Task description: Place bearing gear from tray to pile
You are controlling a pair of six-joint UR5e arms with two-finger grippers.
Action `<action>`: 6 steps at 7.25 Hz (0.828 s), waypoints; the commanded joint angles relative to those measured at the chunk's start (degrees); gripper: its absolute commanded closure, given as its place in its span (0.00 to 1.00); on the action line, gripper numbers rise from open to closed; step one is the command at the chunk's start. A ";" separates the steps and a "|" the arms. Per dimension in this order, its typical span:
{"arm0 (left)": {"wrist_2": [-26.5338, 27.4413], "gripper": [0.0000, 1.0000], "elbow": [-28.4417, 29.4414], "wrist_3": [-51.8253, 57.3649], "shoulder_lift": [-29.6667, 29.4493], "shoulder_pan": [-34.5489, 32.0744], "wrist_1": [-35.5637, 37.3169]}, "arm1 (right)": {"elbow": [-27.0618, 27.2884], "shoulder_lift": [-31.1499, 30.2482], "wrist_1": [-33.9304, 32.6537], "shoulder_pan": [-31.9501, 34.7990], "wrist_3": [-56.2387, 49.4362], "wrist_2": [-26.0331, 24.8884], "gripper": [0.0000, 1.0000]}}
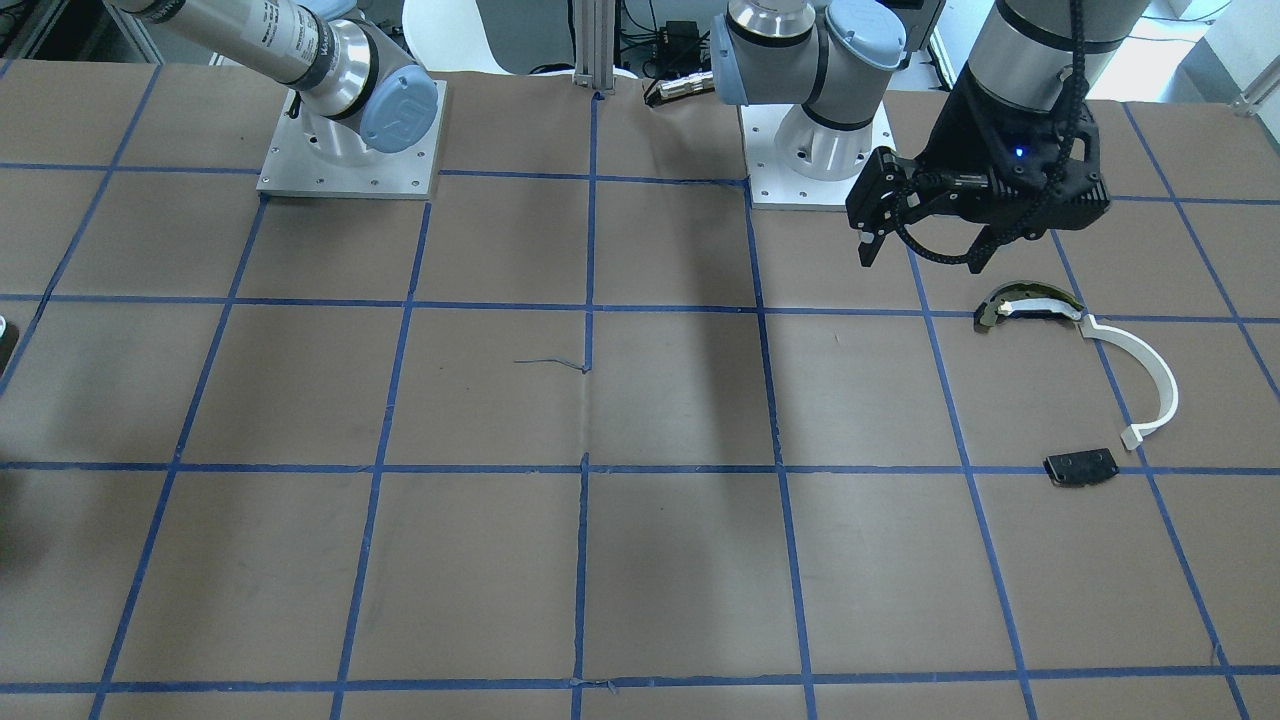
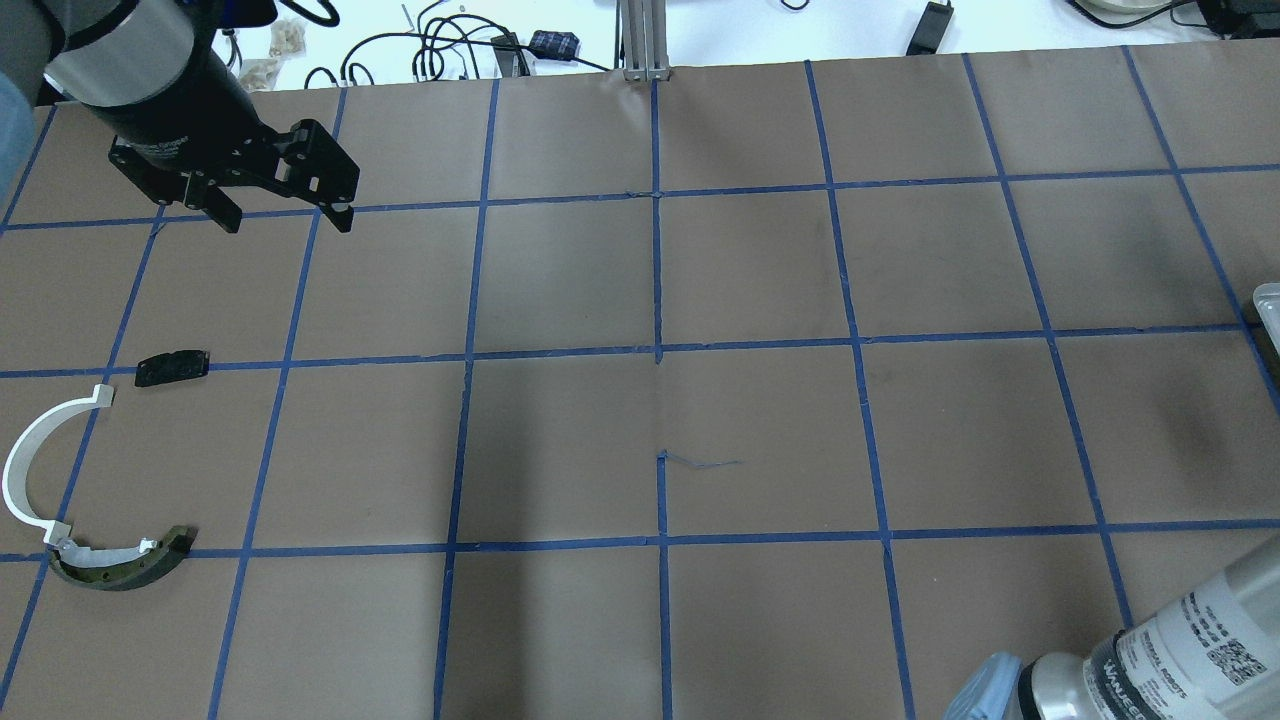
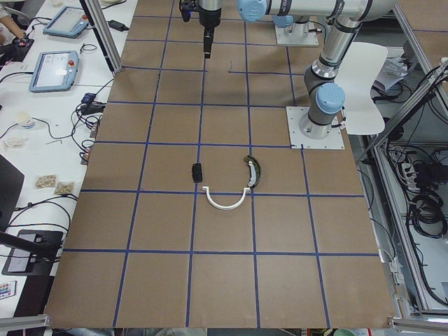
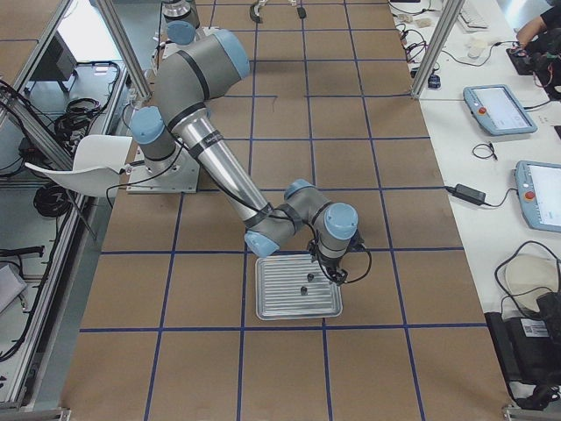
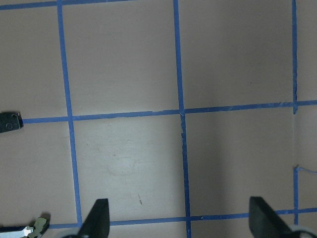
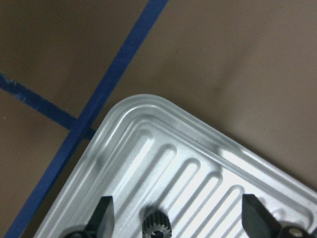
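Observation:
The bearing gear [image 6: 157, 224], small, dark and toothed, lies on the ribbed metal tray [image 6: 198, 148]. My right gripper [image 6: 179, 218] hangs open just above it, with the gear between the fingertips. The exterior right view shows this arm over the tray [image 4: 272, 307]. The pile lies at the other end of the table: a white arc [image 2: 20, 470], an olive-edged curved piece [image 2: 125, 565] and a black plate [image 2: 172, 366]. My left gripper [image 2: 285, 215] is open and empty, raised above the table beyond the black plate.
The table is brown paper with a blue tape grid [image 2: 657, 350]. A tray corner [image 2: 1268, 300] shows at the overhead view's right edge. The two arm bases [image 1: 350, 150] [image 1: 815, 150] stand at the robot's side. Cables and tablets lie past the table's far edge.

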 commanded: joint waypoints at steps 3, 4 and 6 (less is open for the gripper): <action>0.00 0.00 0.00 0.00 0.00 0.00 0.00 | 0.06 0.70 2.97 -0.18 0.73 -3.70 0.22; 0.00 0.00 0.00 0.00 0.00 0.00 0.00 | 0.06 0.70 2.97 -0.26 0.73 -3.70 0.28; 0.00 0.00 0.00 0.00 0.00 0.00 0.00 | 0.06 0.79 2.97 -0.35 0.73 -3.70 0.44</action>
